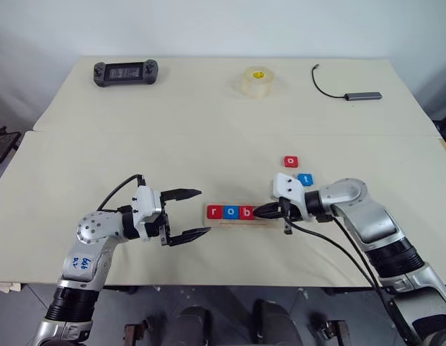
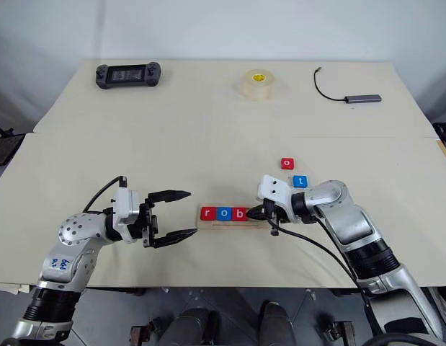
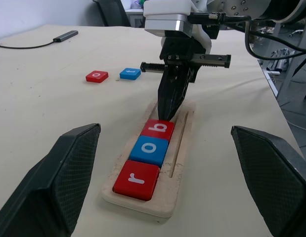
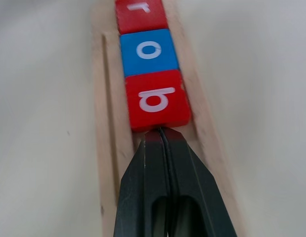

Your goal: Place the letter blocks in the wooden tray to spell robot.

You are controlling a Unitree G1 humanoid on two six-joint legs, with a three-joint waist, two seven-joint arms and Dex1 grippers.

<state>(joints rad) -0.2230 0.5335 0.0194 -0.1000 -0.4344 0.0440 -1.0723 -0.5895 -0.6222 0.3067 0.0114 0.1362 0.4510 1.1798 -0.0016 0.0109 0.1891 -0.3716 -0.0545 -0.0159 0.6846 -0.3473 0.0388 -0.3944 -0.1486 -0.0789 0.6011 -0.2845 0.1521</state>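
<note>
Right tool point(image 3: 168, 114): fingers together, tips against the red b block point(image 4: 155, 99) in the tray point(image 3: 180, 163), near the counter's front edge. Blocks r point(image 3: 136, 179), o point(image 3: 150, 149), b lie in a row. Red o point(image 1: 291, 161) and blue t point(image 1: 305, 179) lie loose behind it. Left tool point(image 1: 197, 214): fingers apart, empty.

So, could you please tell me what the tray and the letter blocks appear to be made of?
The wooden tray looks like pale unfinished wood: matte, with a routed groove and slightly rough edges. The letter blocks look like smooth painted or plastic tiles, red and blue with a slight sheen and white letters; I cannot tell which.
</note>
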